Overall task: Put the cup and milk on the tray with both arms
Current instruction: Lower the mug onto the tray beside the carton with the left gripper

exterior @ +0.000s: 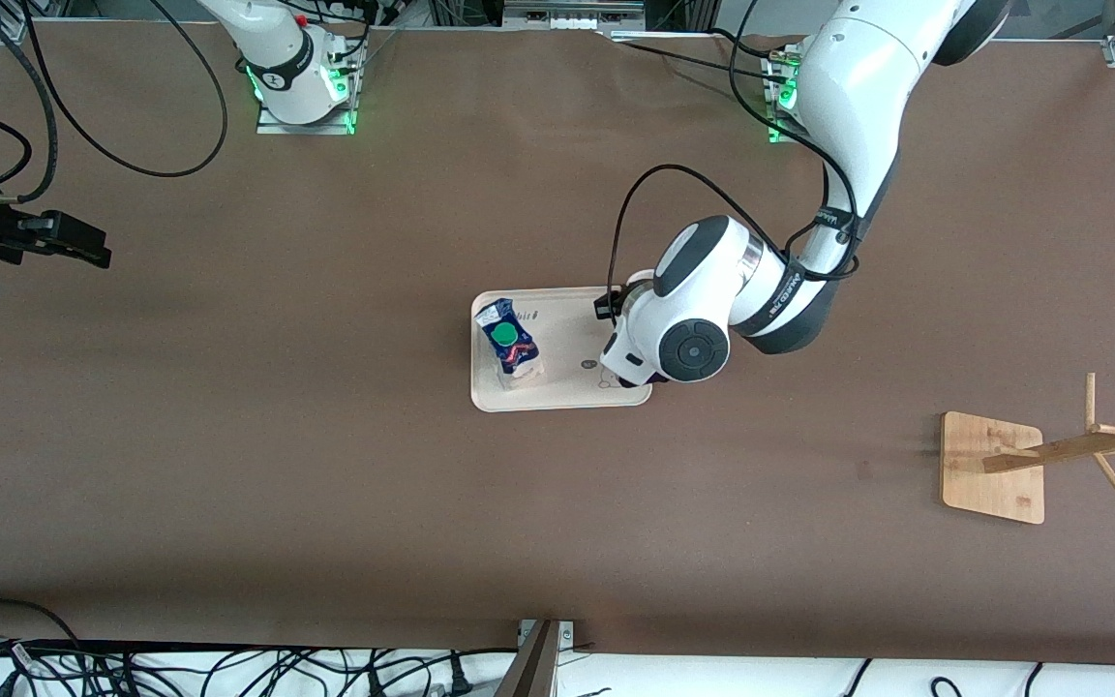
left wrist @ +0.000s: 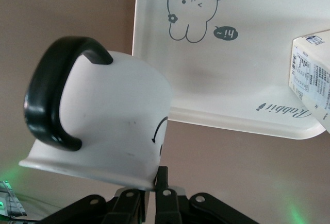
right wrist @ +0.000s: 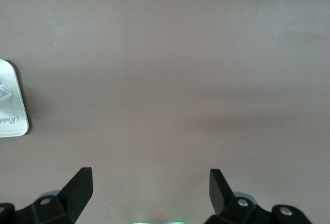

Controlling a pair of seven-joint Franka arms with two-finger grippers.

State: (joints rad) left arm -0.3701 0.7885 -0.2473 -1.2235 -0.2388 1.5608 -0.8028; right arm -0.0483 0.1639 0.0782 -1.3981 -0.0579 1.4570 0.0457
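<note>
The right tool, fingers wide apart, moves slowly over bare tabletop at the right arm's end. The milk stands on the tray. Only the left wrist view shows the cup, pinched by its rim in the left tool over the tray's edge; the front view hides it. The tray reads "Rabbit" and "hi".

Brown table; wooden rack with square base and pegs, standing upright, at the left arm's end; cables along near edge.
</note>
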